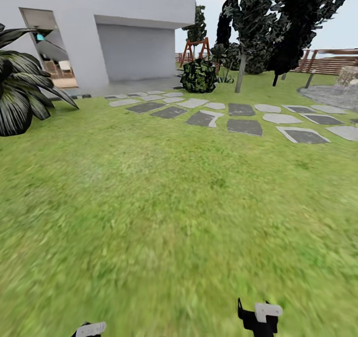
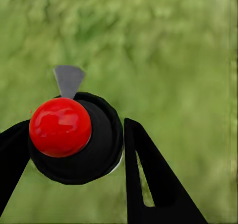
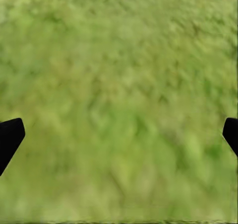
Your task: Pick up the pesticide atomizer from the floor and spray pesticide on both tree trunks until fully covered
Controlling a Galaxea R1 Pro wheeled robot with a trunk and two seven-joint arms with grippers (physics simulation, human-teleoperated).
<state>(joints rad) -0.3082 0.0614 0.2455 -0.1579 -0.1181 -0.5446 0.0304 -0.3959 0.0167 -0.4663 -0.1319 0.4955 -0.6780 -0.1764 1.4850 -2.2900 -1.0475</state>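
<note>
I've got the dark red-topped pesticide atomizer [image 2: 74,137] clamped in my left gripper [image 2: 74,154], lower left of frame. Right gripper [image 3: 119,134] spread wide over blurry green grass lawn [image 1: 164,202]. 2 trees [image 1: 258,23] upper right, approx 20 flat grey stepping stones [image 1: 243,126] mid-frame.

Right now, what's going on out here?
The left gripper is shut on the pesticide atomizer, red top up, over the lawn. The right gripper is open and empty above grass. The robot stands on the lawn, with the trees still far ahead past the stepping stones; no spraying yet.
</note>
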